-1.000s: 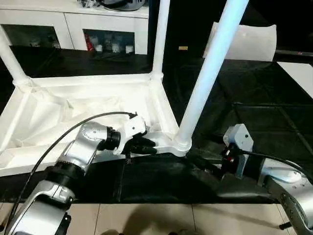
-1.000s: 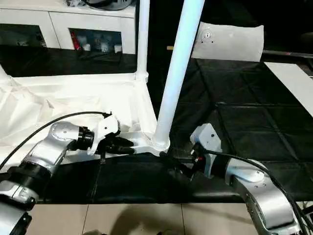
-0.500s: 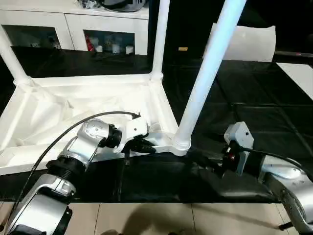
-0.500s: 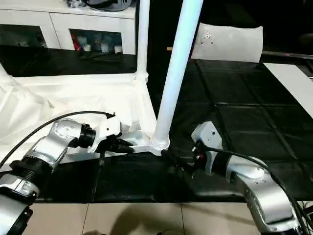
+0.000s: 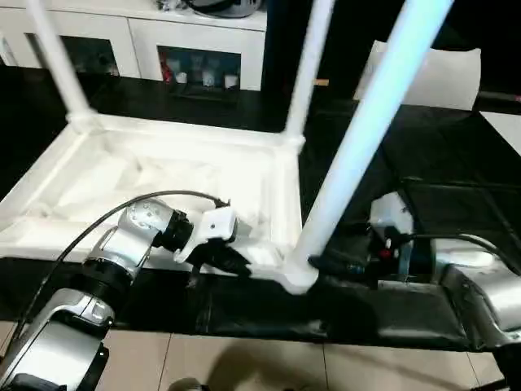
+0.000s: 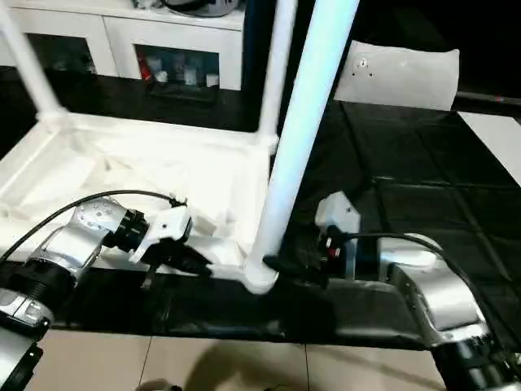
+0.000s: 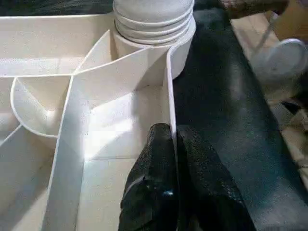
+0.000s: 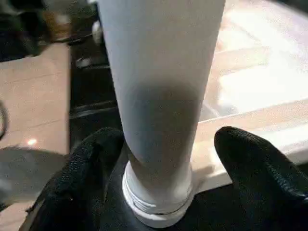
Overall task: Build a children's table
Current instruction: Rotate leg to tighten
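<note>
The children's table lies upside down on the black mat, its ribbed white underside [image 5: 163, 175] facing up. Three legs stand in its corner sockets: far left [image 5: 57, 61], far right [image 5: 305, 73] and near right [image 5: 358, 138]. My left gripper [image 7: 173, 132] is shut on the top's near rim [image 7: 169, 86], one finger inside the wall and one outside, just short of the near right socket [image 7: 154, 24]. My right gripper [image 8: 168, 159] is open around the base of the near right leg [image 8: 161, 72]. Its fingers [image 8: 91, 163] stand on either side of the leg.
White cabinets [image 5: 195, 32] line the back. A white board [image 5: 431, 73] leans at the back right, and a white panel's corner [image 5: 505, 122] shows at the far right. The black mat [image 5: 456, 155] spreads to the right; tiled floor [image 5: 244, 366] runs along the near edge.
The head view has shifted. My right gripper has moved in from beside the socket to straddle the near right leg's base, its fingers narrowing slightly. My left gripper has pinched shut on the rim.
</note>
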{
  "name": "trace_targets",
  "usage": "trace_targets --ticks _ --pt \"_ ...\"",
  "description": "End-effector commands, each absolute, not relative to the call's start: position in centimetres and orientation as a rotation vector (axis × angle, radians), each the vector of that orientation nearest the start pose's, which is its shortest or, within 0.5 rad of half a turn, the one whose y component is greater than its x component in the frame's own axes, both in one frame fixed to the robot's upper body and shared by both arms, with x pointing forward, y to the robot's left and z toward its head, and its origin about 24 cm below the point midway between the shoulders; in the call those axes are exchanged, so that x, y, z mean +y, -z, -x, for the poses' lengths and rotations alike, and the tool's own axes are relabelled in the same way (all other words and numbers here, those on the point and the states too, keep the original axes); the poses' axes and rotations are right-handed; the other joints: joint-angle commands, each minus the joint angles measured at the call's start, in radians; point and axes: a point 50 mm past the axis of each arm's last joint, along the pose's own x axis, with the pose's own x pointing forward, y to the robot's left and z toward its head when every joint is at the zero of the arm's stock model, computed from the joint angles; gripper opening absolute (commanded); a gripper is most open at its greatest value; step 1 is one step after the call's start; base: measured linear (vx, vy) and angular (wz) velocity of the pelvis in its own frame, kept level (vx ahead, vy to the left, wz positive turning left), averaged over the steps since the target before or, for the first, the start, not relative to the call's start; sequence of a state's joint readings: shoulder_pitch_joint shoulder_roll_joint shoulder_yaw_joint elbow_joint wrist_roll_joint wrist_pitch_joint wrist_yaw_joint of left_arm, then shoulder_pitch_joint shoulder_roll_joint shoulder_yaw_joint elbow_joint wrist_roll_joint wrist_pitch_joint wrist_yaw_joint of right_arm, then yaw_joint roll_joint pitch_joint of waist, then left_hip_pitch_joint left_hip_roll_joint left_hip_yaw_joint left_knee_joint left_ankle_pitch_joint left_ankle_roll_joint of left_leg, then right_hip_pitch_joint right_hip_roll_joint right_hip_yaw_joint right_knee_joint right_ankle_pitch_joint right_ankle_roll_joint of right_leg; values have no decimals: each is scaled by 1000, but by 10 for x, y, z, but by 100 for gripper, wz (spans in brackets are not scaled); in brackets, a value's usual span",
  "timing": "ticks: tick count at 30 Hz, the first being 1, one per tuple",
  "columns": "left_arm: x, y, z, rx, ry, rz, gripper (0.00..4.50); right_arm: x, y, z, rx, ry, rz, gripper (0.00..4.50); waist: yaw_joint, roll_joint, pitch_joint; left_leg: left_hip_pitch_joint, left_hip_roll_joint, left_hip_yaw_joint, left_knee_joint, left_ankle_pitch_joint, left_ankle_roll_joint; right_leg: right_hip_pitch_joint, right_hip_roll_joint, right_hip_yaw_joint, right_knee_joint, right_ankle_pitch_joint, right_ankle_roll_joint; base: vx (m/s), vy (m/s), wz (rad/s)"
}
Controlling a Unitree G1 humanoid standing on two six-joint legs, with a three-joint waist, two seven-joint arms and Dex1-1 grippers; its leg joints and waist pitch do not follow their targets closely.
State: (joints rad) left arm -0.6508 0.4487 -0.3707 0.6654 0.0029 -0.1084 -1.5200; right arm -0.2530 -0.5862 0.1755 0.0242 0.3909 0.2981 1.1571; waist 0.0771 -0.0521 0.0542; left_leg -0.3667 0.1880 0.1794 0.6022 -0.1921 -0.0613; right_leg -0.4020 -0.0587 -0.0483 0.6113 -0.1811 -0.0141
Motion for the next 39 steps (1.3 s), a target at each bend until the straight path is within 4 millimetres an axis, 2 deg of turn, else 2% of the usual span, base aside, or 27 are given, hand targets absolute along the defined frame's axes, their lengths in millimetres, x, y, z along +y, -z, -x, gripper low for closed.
trace_targets --ticks 1,2,4,5,6,7,8,10,15,18,19,22,23,25,26,27,28,29,30,31,32,33,34,35,36,38,39 --pt "134 -64 -304 465 1797 -599 0 -168 -81 -262 289 -1342 157 330 -5 -5 -61 17 49 -9 -69 -179 46 45 -86 47 -74 -251 -210 0 0 0" --pt "134 -65 -304 465 1806 -604 0 -167 -79 -262 298 -1359 167 322 -5 -18 -56 16 49 -8 -71 -183 44 43 -85 46 -78 -272 -200 0 0 0" --pt "134 -65 -303 467 1814 -611 0 -165 -77 -262 306 -1373 174 304 1 -11 -56 18 50 -9 -71 -192 37 41 -89 47 -78 -308 -187 0 0 0" --pt "134 -66 -303 468 1822 -615 0 -163 -76 -263 309 -1391 177 294 4 -10 -56 21 51 -9 -71 -195 32 38 -88 47 -80 -311 -184 0 0 0" --pt "134 -66 -303 468 1825 -616 0 -163 -76 -263 311 -1400 178 288 2 -13 -55 18 51 -10 -72 -195 30 39 -87 46 -79 -309 -184 0 0 0" --pt "135 -66 -302 470 1834 -621 0 -160 -75 -265 315 -1428 180 284 3 -12 -55 20 51 -11 -73 -200 27 39 -87 45 -77 -307 -184 0 0 0" --pt "135 -66 -302 471 1836 -624 0 -159 -74 -265 314 -1436 180 265 1 -13 -56 16 51 -12 -75 -195 25 42 -87 45 -76 -297 -184 0 0 0" --pt "134 -66 -302 471 1838 -625 0 -157 -73 -266 321 -1455 178 252 3 -13 -56 21 51 -10 -73 -197 26 39 -86 46 -76 -281 -193 0 0 0" --pt "134 -66 -302 478 1842 -631 0 -153 -72 -265 329 -1497 183 210 4 -15 -54 19 51 -9 -74 -184 32 41 -85 46 -72 -249 -203 0 0 0" --pt "134 -66 -304 482 1833 -618 0 -152 -71 -264 340 -1513 167 202 4 -12 -53 19 51 -10 -74 -195 29 40 -86 46 -75 -270 -200 0 0 0" --pt "134 -67 -304 478 1820 -600 0 -151 -70 -264 341 -1512 147 199 3 -9 -50 20 51 -10 -76 -202 26 39 -86 46 -76 -279 -200 0 0 0" --pt "132 -68 -306 468 1791 -545 0 -150 -71 -261 341 -1495 95 195 3 -9 -48 20 51 -11 -77 -213 21 40 -84 47 -78 -284 -198 0 0 0" --pt "128 -69 -306 441 1758 -507 0 -147 -70 -257 344 -1455 35 195 5 -1 -44 21 51 -11 -80 -219 19 38 -83 48 -80 -284 -195 0 0 0" --pt "122 -70 -309 416 1701 -476 0 -141 -68 -254 350 -1394 15 195 4 -3 -43 19 50 -13 -82 -222 17 40 -83 48 -79 -280 -196 0 0 0" --pt "120 -70 -310 411 1686 -470 0 -139 -67 -254 350 -1378 15 195 4 0 -38 23 52 -13 -85 -245 10 34 -81 48 -84 -305 -190 0 0 0" --pt "118 -70 -311 405 1666 -462 0 -137 -66 -253 351 -1357 17 195 2 0 -36 22 51 -14 -86 -256 4 35 -83 48 -84 -325 -186 0 0 0" --pt "113 -70 -314 412 1606 -437 0 -131 -62 -253 354 -1297 26 195 -1 5 -33 22 48 -17 -86 -280 -4 34 -85 47 -90 -384 -173 0 0 0" --pt "100 -69 -321 404 1497 -380 0 -118 -56 -253 372 -1173 13 195 -3 5 -28 25 48 -17 -88 -298 -21 27 -81 47 -95 -420 -158 0 0 0" --pt "95 -69 -322 403 1465 -361 0 -113 -54 -254 382 -1136 1 195 -7 4 -25 27 45 -17 -88 -314 -27 24 -81 48 -99 -452 -150 0 0 0" --pt "92 -69 -324 405 1433 -341 0 -108 -54 -255 385 -1101 -21 194 -15 7 -21 23 39 -25 -91 -337 -33 28 -85 40 -106 -538 -122 0 0 0" --pt "80 -69 -328 401 1360 -316 0 -94 -52 -260 390 -998 -87 194 -24 3 -19 27 37 -29 -90 -358 -34 25 -87 37 -118 -615 -90 0 0 0" --pt "80 -69 -328 401 1360 -316 0 -94 -52 -260 390 -998 -87 194 -31 6 -16 28 36 -29 -88 -366 -35 19 -86 40 -120 -633 -84 0 0 0" --pt "72 -69 -330 400 1316 -284 0 -86 -51 -265 395 -921 -120 194 -40 5 -15 33 33 -33 -86 -393 -38 12 -88 34 -129 -685 -70 0 0 0" --pt "66 -69 -331 398 1286 -263 0 -80 -50 -269 401 -855 -144 193 -52 8 -13 28 30 -39 -87 -410 -43 14 -88 29 -134 -719 -55 0 0 0" --pt "60 -70 -334 395 1236 -245 0 -73 -49 -274 409 -788 -181 193 -58 6 -14 28 29 -42 -88 -415 -43 16 -89 26 -136 -726 -48 0 0 0" --pt "51 -72 -337 392 1171 -230 0 -61 -48 -283 418 -687 -211 193 -75 12 -16 18 29 -51 -96 -407 -33 27 -90 19 -137 -682 -53 0 0 0" --pt "49 -72 -337 393 1160 -229 0 -58 -49 -284 419 -667 -211 193 -79 16 -16 18 29 -51 -98 -407 -30 28 -89 18 -138 -663 -56 0 0 0"
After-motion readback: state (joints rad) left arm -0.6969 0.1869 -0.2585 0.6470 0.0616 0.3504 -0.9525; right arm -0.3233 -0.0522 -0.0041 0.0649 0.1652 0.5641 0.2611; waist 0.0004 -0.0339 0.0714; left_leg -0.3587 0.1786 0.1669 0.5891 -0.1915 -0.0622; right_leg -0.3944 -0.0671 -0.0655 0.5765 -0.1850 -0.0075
